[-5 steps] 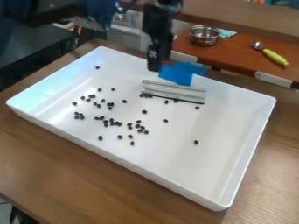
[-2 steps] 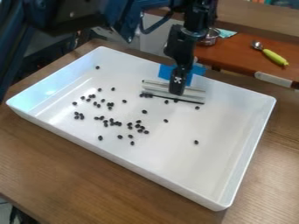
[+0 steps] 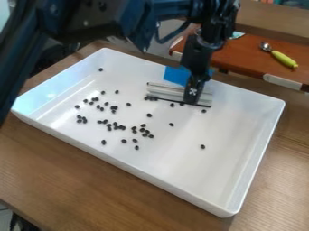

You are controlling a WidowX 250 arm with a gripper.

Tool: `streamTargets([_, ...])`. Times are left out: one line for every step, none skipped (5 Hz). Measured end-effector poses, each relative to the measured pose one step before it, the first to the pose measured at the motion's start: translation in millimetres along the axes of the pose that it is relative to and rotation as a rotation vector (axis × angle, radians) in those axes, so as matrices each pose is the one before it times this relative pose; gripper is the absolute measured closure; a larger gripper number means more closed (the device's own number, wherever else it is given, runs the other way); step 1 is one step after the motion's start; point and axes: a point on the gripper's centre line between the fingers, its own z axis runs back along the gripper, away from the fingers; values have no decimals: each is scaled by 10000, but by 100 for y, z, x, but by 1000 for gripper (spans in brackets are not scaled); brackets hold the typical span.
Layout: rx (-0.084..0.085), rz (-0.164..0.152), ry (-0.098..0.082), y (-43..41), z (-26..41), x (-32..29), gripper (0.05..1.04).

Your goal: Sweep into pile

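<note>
In the camera view, a white tray (image 3: 133,170) stands on a wooden desk (image 3: 54,171). Inside the tray, near its far wall, lies a squeegee (image 3: 170,91), its dark edge turned to the tray's middle and blue material (image 3: 176,75) at its back. The black pincer (image 3: 191,100) hangs down over the tray, right in front of the squeegee; it seems to touch it, and I cannot tell whether the pincer is released, clenched or grasping it. The small dark beans (image 3: 104,142) are scattered mainly over the tray's left half and middle, not in one pile. Several are close together beside the squeegee's left end, and one lies apart toward the tray's right side. Beyond the tray's far wall, on a reddish-brown surface (image 3: 250,58), rests a metal spoon with a yellow-green handle (image 3: 283,59).
</note>
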Motion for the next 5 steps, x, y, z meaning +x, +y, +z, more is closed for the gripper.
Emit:
streamTargets([23,55,-131,192,-792,179,693])
streamTargets([0,-101,-57,329,-180,104,700])
streamTargets([14,-251,54,373,-33,349,700])
streamTargets([50,-189,121,620,-193,1796,700])
streamTargets([-65,-389,-11,1376,-285,1490,700])
